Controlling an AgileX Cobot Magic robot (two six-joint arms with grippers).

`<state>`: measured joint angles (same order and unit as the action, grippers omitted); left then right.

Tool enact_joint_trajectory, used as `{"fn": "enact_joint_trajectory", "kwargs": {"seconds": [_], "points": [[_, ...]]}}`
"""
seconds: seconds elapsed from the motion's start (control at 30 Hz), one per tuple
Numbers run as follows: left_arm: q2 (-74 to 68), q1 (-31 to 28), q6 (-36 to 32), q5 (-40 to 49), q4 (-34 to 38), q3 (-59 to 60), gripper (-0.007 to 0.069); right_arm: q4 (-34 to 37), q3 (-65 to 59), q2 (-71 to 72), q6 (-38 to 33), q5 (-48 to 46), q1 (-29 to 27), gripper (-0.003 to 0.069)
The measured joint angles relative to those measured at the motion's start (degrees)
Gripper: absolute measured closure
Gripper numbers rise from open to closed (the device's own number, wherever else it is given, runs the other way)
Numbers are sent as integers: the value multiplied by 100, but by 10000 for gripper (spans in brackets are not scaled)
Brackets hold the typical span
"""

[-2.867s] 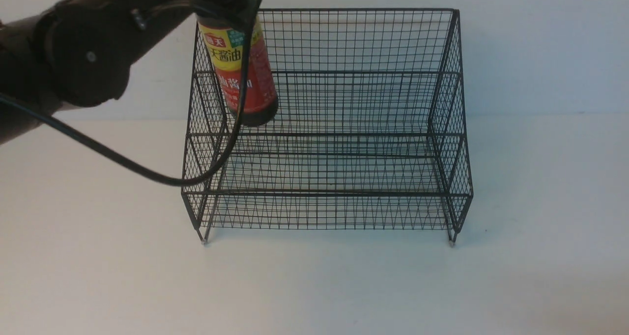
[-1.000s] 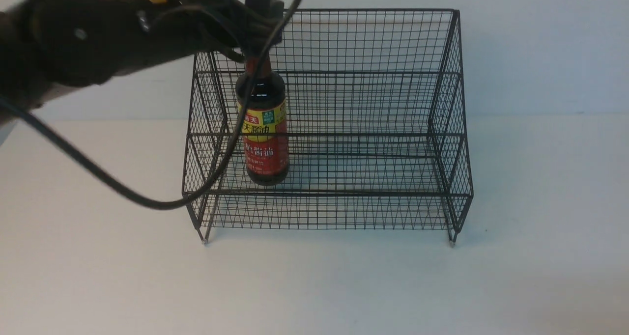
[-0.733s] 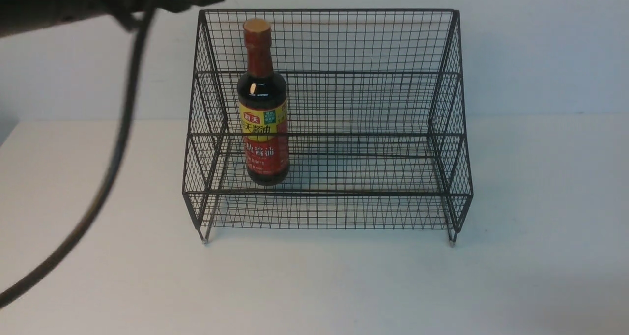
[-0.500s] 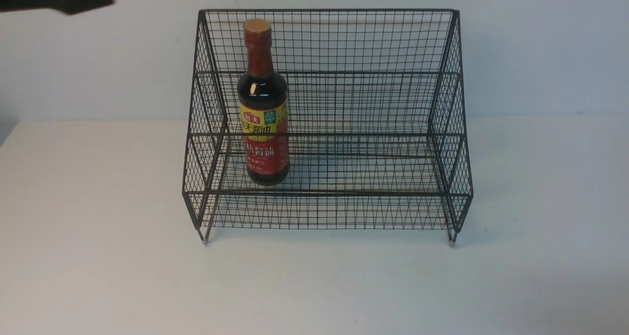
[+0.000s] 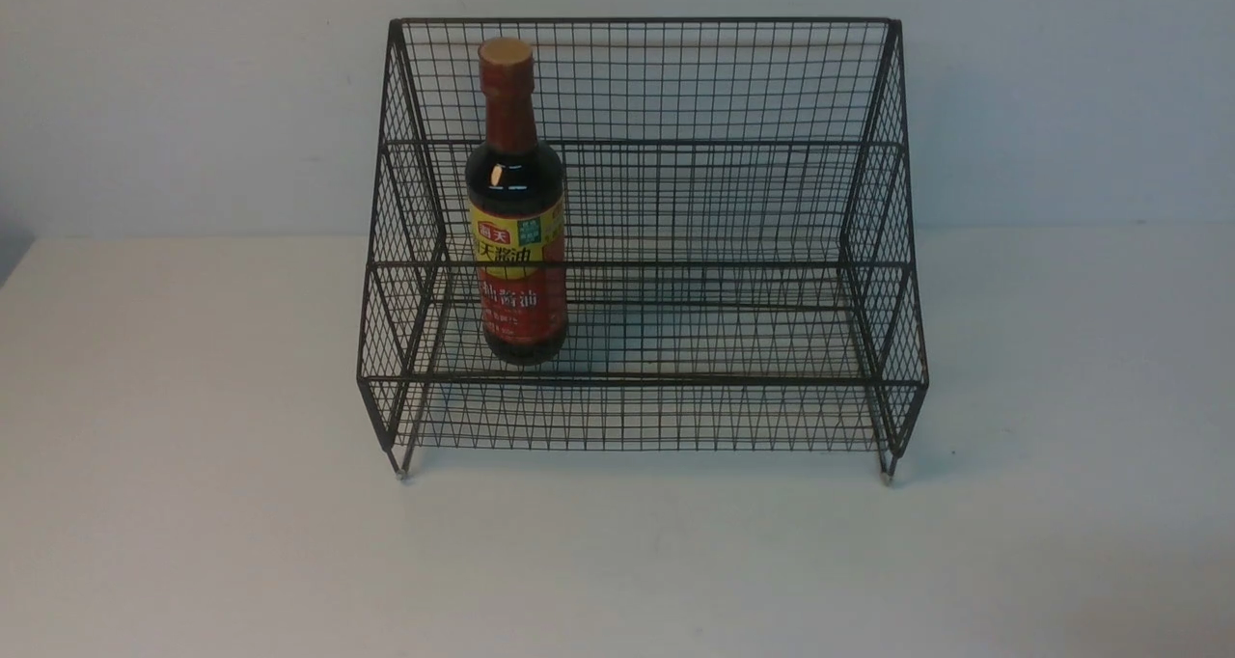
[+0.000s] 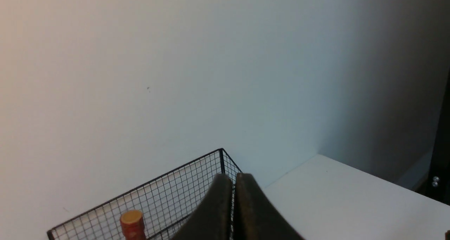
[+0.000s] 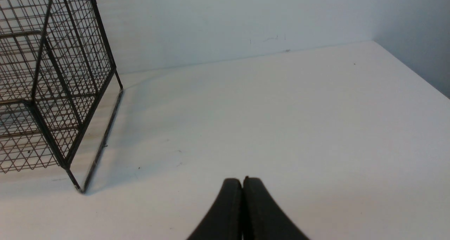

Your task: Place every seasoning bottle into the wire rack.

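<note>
Front view: wall (image 5: 193, 98) behind wire rack (image 5: 733, 381)

a plain pale wall (image 5: 1061, 98) rises behind a smooth white tabletop (image 5: 617, 562).

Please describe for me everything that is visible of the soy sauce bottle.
The soy sauce bottle looks like dark, glossy glass, with a tan-topped cap, red neck wrap and yellow-and-red label with Chinese characters. It stands upright, cap on, inside the black wire rack, toward the robot's left side. A front wire crosses before its label. No gripper touches it.
</note>
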<state>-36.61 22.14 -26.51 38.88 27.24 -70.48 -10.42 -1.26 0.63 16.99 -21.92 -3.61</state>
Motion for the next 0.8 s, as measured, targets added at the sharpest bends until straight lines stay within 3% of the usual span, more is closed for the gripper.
{"fn": "enact_joint_trajectory", "kwargs": {"seconds": [0.17,0.27,0.47,0.8], "points": [[630,0,153,159,-678,102,629,0,0,0,0,0,0,673],[1173,0,880,106,-1597,801,629,0,0,0,0,0,0,673],[2254,-323,1937,-537,-2724,2757,629,0,0,0,0,0,0,673],[3723,-1731,1990,-1434,-2724,6432,629,0,0,0,0,0,0,673]]}}
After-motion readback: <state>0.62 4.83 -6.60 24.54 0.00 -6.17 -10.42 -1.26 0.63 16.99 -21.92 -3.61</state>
